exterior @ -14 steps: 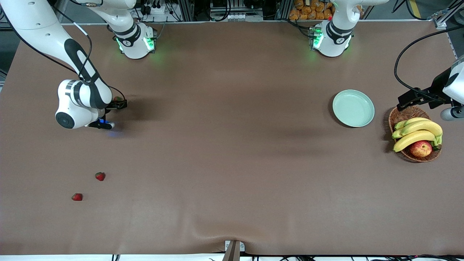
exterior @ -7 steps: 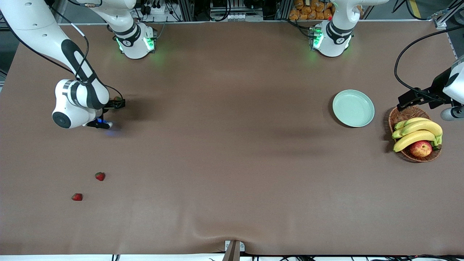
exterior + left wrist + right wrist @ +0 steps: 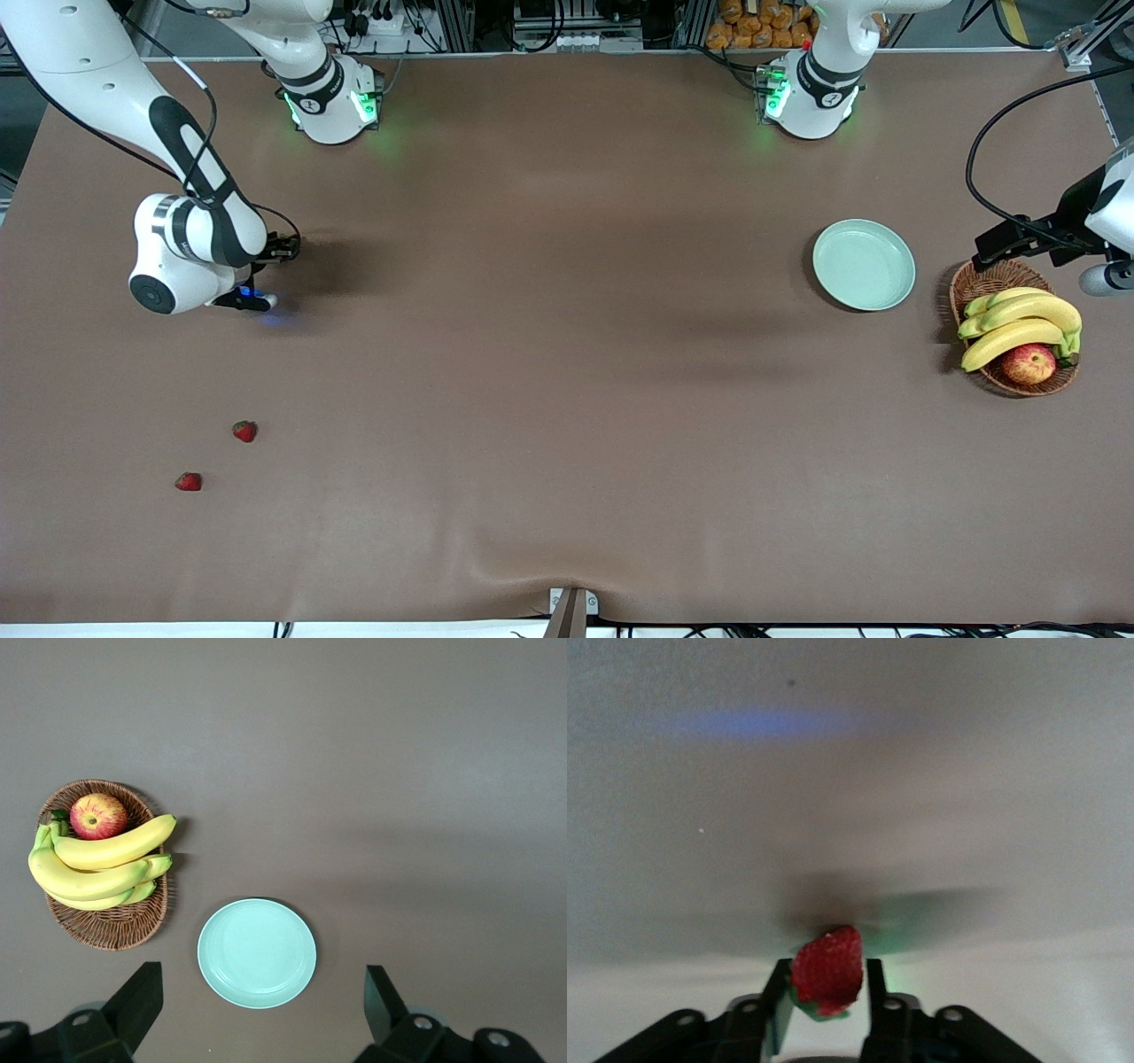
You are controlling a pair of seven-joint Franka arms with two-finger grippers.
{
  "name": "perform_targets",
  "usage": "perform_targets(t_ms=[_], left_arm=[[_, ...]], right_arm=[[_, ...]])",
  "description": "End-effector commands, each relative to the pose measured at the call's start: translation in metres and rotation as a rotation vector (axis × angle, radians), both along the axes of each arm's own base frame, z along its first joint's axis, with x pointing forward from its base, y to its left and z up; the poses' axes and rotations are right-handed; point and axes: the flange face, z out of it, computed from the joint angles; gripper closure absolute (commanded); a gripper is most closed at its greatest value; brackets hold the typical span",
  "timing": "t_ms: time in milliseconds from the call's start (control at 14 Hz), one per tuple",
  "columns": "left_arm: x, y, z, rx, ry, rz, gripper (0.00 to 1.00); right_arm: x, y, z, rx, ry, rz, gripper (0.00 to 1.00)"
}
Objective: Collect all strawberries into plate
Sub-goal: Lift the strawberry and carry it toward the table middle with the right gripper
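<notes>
In the right wrist view a small red strawberry [image 3: 827,967] with a green cap sits squeezed between the jaws of my right gripper [image 3: 827,992], which is shut on it. From the front, that right gripper [image 3: 280,250] is low at the table near the right arm's end, and its berry is hidden there. Two more strawberries [image 3: 244,431] [image 3: 188,481] lie on the table nearer the front camera. The pale mint plate [image 3: 864,264] is bare at the left arm's end. My left gripper [image 3: 1019,241] hangs open high above the plate [image 3: 257,952], and that arm waits.
A brown wicker basket [image 3: 979,285] stands beside the plate toward the left arm's end, holding bananas [image 3: 1019,323] and a red-yellow apple [image 3: 1028,363]. It also shows in the left wrist view as the basket [image 3: 106,926]. Brown tabletop stretches between the berries and the plate.
My right gripper has closed its fingers on the strawberry and its wrist has shifted slightly toward the right arm's end of the table. The left arm has barely moved.
</notes>
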Motion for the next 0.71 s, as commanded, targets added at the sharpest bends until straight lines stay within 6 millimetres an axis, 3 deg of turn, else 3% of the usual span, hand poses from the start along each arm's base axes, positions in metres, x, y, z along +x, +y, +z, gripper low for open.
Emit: perform_targets(t_ms=[0, 285, 499, 642], left_arm=[[0.001, 0.000, 0.001, -0.022, 0.002, -0.008, 0.00], [0.001, 0.001, 0.000, -0.022, 0.004, -0.006, 0.00], [0.001, 0.002, 0.001, -0.022, 0.002, -0.005, 0.00], [0.002, 0.002, 0.000, -0.022, 0.004, -0.005, 0.00]], right_arm=[[-0.003, -0.002, 0.002, 0.004, 0.002, 0.018, 1.00], [0.013, 0.001, 0.028, -0.005, -0.062, 0.027, 1.00], [0.037, 0.026, 0.070, -0.015, -0.161, 0.085, 1.00], [0.066, 0.049, 0.102, -0.021, -0.249, 0.134, 1.00]])
